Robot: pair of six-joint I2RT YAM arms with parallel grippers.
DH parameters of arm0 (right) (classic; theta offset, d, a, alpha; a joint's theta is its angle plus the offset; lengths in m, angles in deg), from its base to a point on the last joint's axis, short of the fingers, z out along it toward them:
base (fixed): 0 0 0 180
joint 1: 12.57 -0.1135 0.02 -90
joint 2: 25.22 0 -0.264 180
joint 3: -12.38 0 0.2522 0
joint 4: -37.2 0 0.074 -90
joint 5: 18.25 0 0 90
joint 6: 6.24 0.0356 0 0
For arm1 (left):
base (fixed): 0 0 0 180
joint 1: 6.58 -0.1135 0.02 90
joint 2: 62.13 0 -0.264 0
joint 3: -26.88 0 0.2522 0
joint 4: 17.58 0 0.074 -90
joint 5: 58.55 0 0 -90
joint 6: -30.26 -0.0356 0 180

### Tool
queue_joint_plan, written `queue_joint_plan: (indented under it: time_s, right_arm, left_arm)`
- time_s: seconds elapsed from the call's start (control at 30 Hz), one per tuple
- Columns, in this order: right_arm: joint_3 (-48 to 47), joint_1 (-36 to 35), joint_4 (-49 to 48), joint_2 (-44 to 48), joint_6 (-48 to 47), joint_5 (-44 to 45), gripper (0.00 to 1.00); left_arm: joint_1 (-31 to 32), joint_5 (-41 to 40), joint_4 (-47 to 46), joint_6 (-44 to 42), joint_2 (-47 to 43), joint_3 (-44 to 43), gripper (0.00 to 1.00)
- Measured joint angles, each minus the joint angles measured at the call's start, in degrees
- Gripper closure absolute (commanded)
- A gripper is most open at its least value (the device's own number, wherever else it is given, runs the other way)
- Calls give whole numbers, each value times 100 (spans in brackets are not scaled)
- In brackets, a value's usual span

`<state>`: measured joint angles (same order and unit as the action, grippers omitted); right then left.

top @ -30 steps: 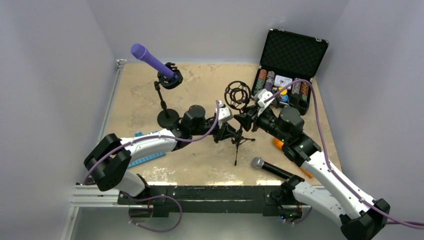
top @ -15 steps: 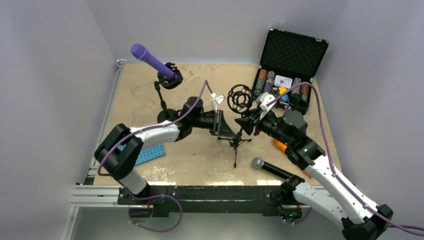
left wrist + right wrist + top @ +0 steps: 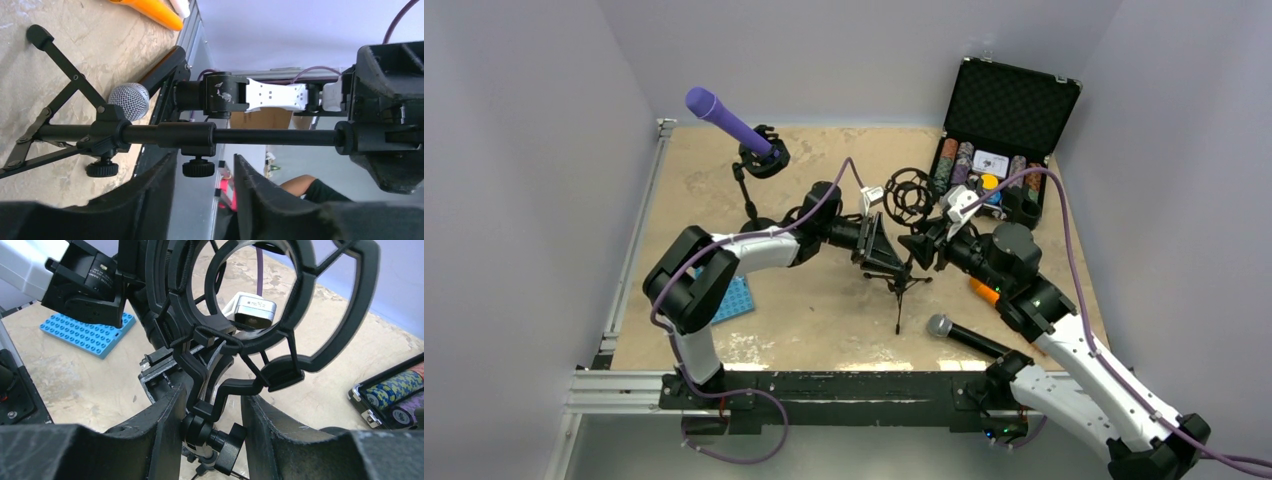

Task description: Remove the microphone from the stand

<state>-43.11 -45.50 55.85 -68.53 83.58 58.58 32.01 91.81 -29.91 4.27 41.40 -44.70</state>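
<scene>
A purple microphone sits tilted in the clip of a round-base desk stand at the far left. A black tripod stand with an empty ring shock mount stands mid-table. A black microphone with a silver head lies on the table near the front; it also shows in the left wrist view. My left gripper is open, its fingers either side of the tripod pole's clamp knob. My right gripper is shut on the swivel joint under the shock mount.
An open black case of poker chips stands at the back right. A blue studded plate lies under the left arm. An orange object lies under the right arm. Walls close off three sides.
My left arm turned its gripper at the tripod pole and opened it. The shock mount and right gripper shifted slightly right.
</scene>
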Motion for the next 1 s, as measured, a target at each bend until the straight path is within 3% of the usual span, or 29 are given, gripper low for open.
queue_joint_plan:
  time_s: [0.03, 0.1, 0.3, 0.57, 0.6, 0.73, 1.0]
  right_arm:
    - [2, 0, 26, 0, -7, 11, 100]
    - [15, -4, -2, -7, -20, 22, 100]
    - [15, -4, 20, -15, -22, 24, 100]
    - [13, -7, -109, -149, -15, 17, 100]
    - [9, -13, -155, -197, -9, 13, 100]
    - [9, -13, -170, -205, 2, 13, 100]
    - [9, -13, -170, -208, 11, 13, 100]
  left_arm:
    - [11, -24, 101, -50, -2, -50, 35]
    - [46, -107, 262, -195, -96, -76, 31]
    - [79, -809, 1252, -1436, -1241, -59, 31]
    - [208, -1965, 1834, -4159, -2911, 925, 32]
    - [345, -2441, 1849, -5215, -2962, 1357, 36]
    - [487, -2811, 1517, -6194, -2970, 1718, 42]
    - [713, -3040, 332, -7914, -2887, 1845, 45]
